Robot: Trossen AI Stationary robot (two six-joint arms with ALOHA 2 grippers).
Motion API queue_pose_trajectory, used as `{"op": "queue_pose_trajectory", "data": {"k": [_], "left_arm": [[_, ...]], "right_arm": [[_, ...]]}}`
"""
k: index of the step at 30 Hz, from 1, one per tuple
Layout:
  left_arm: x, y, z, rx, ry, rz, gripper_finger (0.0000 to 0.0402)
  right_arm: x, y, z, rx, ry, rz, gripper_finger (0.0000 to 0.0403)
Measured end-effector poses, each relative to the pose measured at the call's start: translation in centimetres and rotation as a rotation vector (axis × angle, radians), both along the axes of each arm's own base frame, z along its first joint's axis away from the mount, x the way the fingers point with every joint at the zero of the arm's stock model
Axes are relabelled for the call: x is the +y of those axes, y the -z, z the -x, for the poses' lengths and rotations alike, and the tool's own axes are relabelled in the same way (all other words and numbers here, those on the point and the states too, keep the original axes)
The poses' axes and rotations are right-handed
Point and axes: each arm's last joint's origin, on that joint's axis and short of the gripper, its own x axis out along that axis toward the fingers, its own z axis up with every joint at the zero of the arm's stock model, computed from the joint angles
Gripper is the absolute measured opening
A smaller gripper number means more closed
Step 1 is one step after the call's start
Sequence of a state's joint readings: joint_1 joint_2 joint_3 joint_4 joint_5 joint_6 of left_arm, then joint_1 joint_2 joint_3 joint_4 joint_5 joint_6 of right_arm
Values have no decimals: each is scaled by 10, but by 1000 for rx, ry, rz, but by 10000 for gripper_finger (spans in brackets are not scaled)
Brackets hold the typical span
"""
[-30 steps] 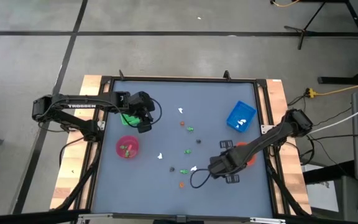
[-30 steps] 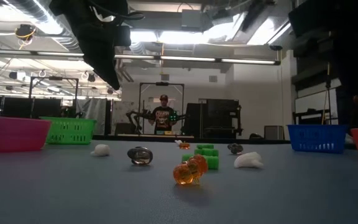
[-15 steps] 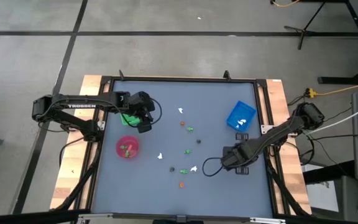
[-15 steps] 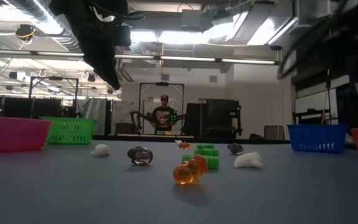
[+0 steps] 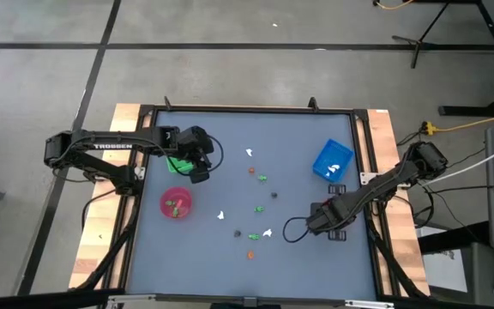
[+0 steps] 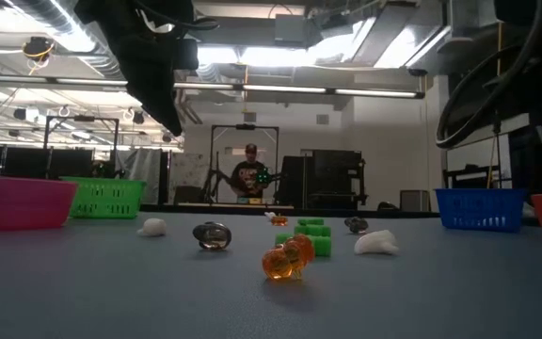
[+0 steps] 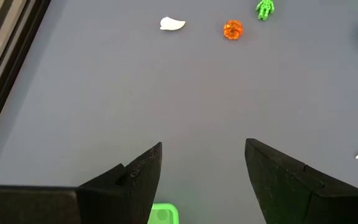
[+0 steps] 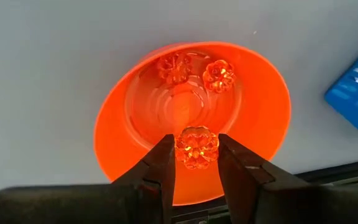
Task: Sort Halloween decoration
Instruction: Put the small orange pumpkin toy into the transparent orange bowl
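I hold an orange pumpkin figure (image 8: 197,148) in the right gripper (image 8: 194,163) above the orange bowl (image 8: 263,118) — next, release it. Left gripper (image 7: 202,163) waits with its jaws spread over the green tray (image 5: 178,163) — other figures lie on the worktop (image 5: 213,257).

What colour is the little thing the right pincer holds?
Orange pumpkin, over the orange bowl; right wrist view.

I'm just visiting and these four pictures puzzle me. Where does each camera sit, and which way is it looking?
High view: above the table, looking straight down; both arms show.
Low view: at tabletop height, looking across the figures at a person; a dark arm hangs top left.
Left wrist view: on the left arm, facing the table past its open left tool.
Right wrist view: on the right arm, above the orange bowl; right tool grips an orange figure.
Shared: blue basket in high, low and right wrist.
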State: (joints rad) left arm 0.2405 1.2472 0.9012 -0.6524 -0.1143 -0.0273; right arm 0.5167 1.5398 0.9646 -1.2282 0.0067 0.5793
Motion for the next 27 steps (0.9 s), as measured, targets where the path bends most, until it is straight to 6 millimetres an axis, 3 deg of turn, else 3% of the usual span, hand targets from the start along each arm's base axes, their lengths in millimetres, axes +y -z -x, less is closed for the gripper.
{"op": "queue_pose_trajectory", "data": {"k": [7, 15, 19, 23, 27], "left_arm": [[0, 0, 0, -7, -19, 11, 214], [0, 0, 0, -8, -19, 11, 214], [0, 0, 0, -8, -19, 11, 214], [0, 0, 0, -8, -20, 11, 214], [0, 0, 0, -8, -20, 11, 214]], "right_arm": [[0, 0, 0, -6, 49, 10, 110], [0, 0, 0, -6, 53, 11, 203], [0, -2, 0, 23, 53, -21, 229], [3, -14, -5, 23, 95, -57, 238], [10, -36, -19, -86, 85, -84, 237]]}}
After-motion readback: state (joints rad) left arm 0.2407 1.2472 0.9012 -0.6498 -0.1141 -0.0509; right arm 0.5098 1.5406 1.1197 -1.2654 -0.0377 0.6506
